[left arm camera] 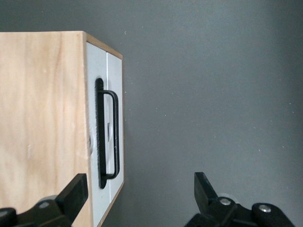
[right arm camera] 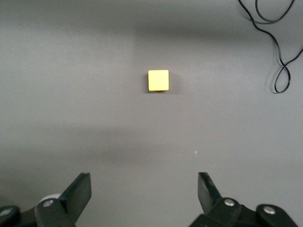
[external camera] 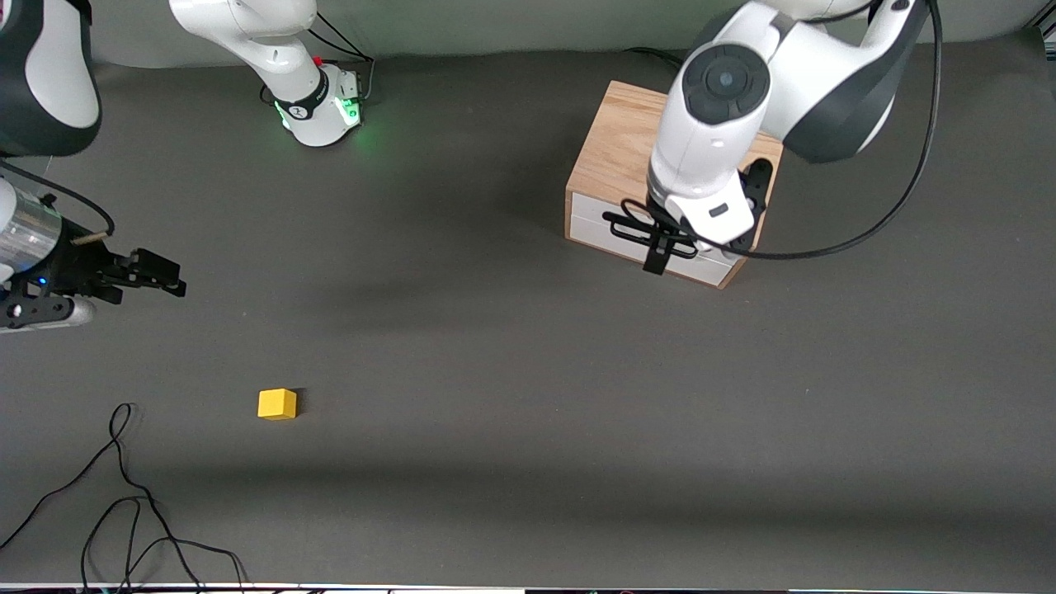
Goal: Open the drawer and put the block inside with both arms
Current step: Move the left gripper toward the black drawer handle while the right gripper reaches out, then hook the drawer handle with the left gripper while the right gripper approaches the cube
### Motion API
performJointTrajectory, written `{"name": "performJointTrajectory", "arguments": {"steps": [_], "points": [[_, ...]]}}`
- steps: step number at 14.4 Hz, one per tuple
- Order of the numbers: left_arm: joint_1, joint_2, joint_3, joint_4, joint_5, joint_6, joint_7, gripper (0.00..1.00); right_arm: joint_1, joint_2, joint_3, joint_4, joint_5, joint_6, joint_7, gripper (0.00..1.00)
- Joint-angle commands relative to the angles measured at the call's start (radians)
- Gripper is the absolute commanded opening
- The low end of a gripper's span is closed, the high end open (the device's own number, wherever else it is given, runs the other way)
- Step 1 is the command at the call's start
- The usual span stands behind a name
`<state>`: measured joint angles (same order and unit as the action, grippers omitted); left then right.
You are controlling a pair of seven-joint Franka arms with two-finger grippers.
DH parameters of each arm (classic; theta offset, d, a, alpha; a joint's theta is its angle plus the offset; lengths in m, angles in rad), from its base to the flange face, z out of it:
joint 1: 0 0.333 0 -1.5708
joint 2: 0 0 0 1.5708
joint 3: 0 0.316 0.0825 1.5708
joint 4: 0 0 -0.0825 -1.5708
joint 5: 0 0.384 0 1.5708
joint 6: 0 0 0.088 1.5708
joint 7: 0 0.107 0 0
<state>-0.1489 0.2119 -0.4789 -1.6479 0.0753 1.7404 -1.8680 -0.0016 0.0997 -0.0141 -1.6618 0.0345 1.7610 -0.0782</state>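
Note:
The light oak cabinet (external camera: pixel 627 140) stands toward the left arm's end of the table. Its white drawer (external camera: pixel 602 233) is closed, and the black bar handle (left arm camera: pixel 110 137) is free. My left gripper (external camera: pixel 664 243) is open and empty above the drawer's front edge (left arm camera: pixel 140 189). One finger (left arm camera: pixel 75 191) is over the cabinet top and the other over the table in front of the drawer. The yellow block (external camera: pixel 276 404) lies on the grey table toward the right arm's end. My right gripper (external camera: pixel 169 276) is open and empty above the table, with the block (right arm camera: pixel 158 80) ahead of its fingers.
A loose black cable (external camera: pixel 124 495) lies on the table near the front camera, close to the block, and shows in the right wrist view (right arm camera: pixel 277 47). The right arm's green-lit base (external camera: pixel 322 107) stands at the back. A wide stretch of grey mat separates block and cabinet.

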Motion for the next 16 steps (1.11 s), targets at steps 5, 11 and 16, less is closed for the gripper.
{"name": "performJointTrajectory", "arguments": {"steps": [5,11,16], "points": [[0.008,0.067,-0.003,-0.191,0.055,0.218,0.021,1.00,0.008,0.070,-0.007,0.000,0.007,0.086,-0.014,1.00],[-0.004,0.133,-0.003,-0.240,0.057,0.223,0.015,1.00,0.009,0.123,-0.007,0.002,0.005,0.146,-0.014,1.00],[-0.015,0.170,-0.003,-0.243,0.057,0.229,0.000,1.00,0.009,0.167,-0.007,0.002,0.005,0.212,-0.014,1.00]]}}
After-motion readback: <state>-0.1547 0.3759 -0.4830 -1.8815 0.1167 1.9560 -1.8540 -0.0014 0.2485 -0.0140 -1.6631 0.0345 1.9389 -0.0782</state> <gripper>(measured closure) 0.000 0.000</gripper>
